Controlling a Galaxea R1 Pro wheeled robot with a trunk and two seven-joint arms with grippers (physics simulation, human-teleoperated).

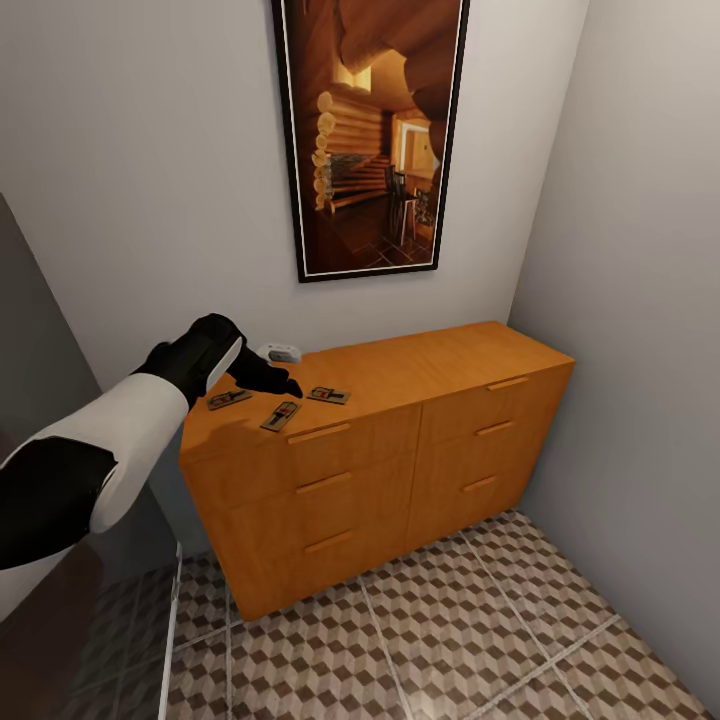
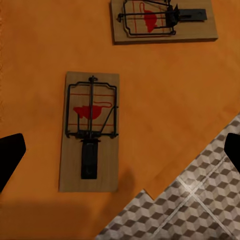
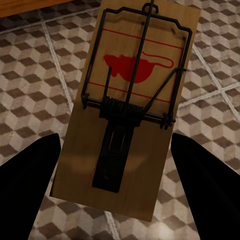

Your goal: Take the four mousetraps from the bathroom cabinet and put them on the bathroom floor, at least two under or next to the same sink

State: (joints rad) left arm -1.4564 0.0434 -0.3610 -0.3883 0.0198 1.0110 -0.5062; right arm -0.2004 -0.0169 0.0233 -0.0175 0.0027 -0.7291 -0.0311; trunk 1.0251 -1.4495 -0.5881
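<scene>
Three mousetraps point(image 1: 282, 415) point(image 1: 229, 399) point(image 1: 329, 395) lie flat near the left front of the orange-brown cabinet's top point(image 1: 440, 360). My left gripper point(image 1: 280, 383) hovers just above them. In the left wrist view that gripper point(image 2: 120, 155) is open, its fingertips point(image 2: 10, 160) wide apart on either side of one mousetrap point(image 2: 90, 132), with a second mousetrap point(image 2: 165, 21) further on. My right gripper point(image 3: 117, 190) is shut on another mousetrap point(image 3: 132, 105), held above the cube-patterned bathroom floor point(image 3: 30, 75). The sink is out of view.
A small white object point(image 1: 280, 352) sits at the back of the cabinet top by the wall. A dark-framed picture point(image 1: 370, 130) hangs above. The cabinet fills a narrow alcove, with a grey wall point(image 1: 640, 300) on the right and tiled floor point(image 1: 400, 640) in front.
</scene>
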